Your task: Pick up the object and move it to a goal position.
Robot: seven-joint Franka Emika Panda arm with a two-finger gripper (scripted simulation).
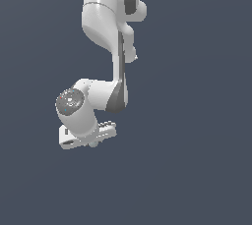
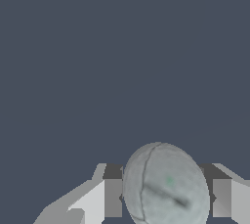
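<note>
The object (image 2: 166,186) is a small pale grey ball with a faint green tint and dark seam lines. In the wrist view it sits between my two fingers (image 2: 113,197), which press against its sides. My gripper (image 2: 167,199) is shut on it. In the exterior view the ball (image 1: 92,144) shows as a tiny pale spot just under the white gripper (image 1: 91,142), at the end of the bent white arm (image 1: 106,27). The fingers themselves are mostly hidden there by the hand.
A plain dark blue-grey background (image 1: 197,121) fills both views, with no other objects, edges or containers visible.
</note>
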